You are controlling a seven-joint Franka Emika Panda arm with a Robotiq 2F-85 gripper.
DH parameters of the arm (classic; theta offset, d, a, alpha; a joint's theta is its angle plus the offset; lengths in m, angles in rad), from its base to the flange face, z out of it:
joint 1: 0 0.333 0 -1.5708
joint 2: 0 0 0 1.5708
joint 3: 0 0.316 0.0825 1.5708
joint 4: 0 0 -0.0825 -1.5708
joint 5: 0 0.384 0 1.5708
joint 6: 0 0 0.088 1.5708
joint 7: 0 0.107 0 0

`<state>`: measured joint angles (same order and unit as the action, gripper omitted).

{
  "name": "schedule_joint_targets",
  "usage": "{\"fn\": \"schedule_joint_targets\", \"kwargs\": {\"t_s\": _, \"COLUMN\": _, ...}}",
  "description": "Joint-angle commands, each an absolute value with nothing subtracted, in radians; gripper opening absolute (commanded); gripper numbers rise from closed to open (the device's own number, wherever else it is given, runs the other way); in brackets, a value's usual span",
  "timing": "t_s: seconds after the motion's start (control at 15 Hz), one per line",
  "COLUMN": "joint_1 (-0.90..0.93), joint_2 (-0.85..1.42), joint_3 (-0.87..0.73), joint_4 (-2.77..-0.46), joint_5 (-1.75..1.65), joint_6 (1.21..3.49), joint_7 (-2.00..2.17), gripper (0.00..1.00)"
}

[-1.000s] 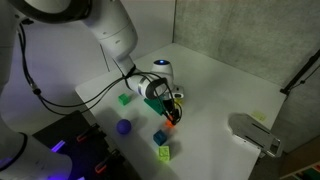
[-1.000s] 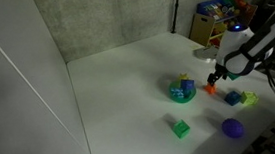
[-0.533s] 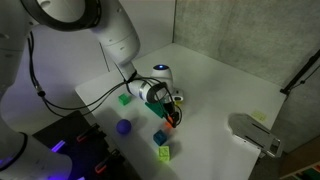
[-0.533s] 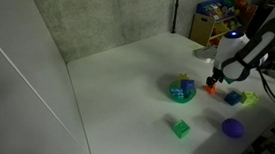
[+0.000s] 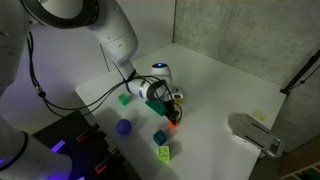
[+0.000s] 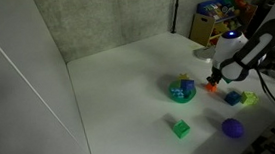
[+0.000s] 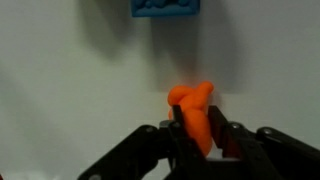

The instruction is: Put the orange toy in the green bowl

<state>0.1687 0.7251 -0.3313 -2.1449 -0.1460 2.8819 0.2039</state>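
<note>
Gripper (image 7: pixel 197 128) is closing on the orange toy (image 7: pixel 192 104), whose long axis runs along the fingers, near the worktop's cluttered edge, with the green bowl (image 6: pixel 176 97) just beside it toward the worktop's middle, so the carry looks short and sideways.

The chunky orange toy (image 7: pixel 190 100) sat upright, between the gripper's closing fingers; the round green bowl (image 6: pixel 178 97) lay just beside it.

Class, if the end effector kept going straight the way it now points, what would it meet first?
The orange toy, already between its closing fingers; beyond that, probably the white table just beneath, though depth is unclear.
</note>
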Motion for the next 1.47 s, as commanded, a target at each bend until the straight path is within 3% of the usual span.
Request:
{"fn": "schedule_joint_targets", "kwargs": {"t_s": 0.0, "joint_1": 0.219, "joint_2": 0.636, "joint_3": -0.369, "joint_4": -2.168, "joint_5": -0.161, "joint_6": 2.826, "joint_7": 0.231, "gripper": 0.06}}
{"fn": "schedule_joint_targets", "kwargs": {"t_s": 0.87, "joint_1": 0.294, "joint_2": 0.309, "joint_3": -0.267, "joint_4": -2.199, "joint_5": -0.27, "joint_6": 2.681, "joint_7": 0.336, "gripper": 0.05}}
{"fn": "schedule_joint_targets", "kwargs": {"t_s": 1.4, "joint_1": 0.266, "joint_2": 0.312, "joint_3": -0.1, "joint_4": -2.209, "joint_5": -0.249, "joint_6": 2.686, "joint_7": 0.329, "gripper": 0.05}}
